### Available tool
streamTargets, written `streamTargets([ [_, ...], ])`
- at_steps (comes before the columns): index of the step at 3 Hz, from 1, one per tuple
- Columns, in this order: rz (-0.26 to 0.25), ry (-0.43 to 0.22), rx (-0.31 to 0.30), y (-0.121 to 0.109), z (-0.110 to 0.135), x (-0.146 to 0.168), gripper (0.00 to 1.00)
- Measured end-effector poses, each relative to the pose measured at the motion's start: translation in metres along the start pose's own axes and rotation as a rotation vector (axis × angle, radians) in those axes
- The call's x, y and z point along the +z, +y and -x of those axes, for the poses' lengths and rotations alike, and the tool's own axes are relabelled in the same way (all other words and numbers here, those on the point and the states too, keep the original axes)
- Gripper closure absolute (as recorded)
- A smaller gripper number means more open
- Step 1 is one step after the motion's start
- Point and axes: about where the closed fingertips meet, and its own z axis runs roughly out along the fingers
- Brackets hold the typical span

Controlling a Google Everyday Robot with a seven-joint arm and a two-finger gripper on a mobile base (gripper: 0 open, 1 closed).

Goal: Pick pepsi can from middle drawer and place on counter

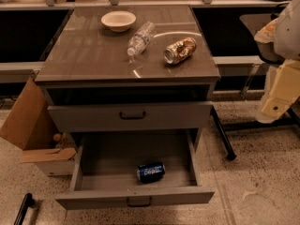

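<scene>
The pepsi can (151,172), blue with white lettering, lies on its side in the open middle drawer (136,197), near the front and a little right of centre. The drawer is pulled far out and has a narrow front panel with a dark bar handle. The counter (93,46) is the cabinet's glossy grey-brown top. My gripper (274,104) hangs at the far right of the view at the cream-coloured end of my arm. It is beside the cabinet above counter height, well apart from the can and holding nothing that I can see.
On the counter lie a white bowl (118,20), a clear plastic bottle (140,37) and a gold-brown can (180,50), both on their sides. A taller-fronted drawer (131,116) above is shut. A cardboard box (35,130) stands left of the cabinet. A dark bar (224,137) leans on the right.
</scene>
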Motion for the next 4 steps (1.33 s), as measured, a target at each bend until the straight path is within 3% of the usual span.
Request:
streamTargets([
  [1,0.0,0.0,0.0,0.0,0.0,0.0,0.0],
  [2,0.02,-0.07,0.003,0.009,0.013,0.02,0.0],
  [4,0.163,-0.296,0.015,0.065,0.068,0.102,0.0],
])
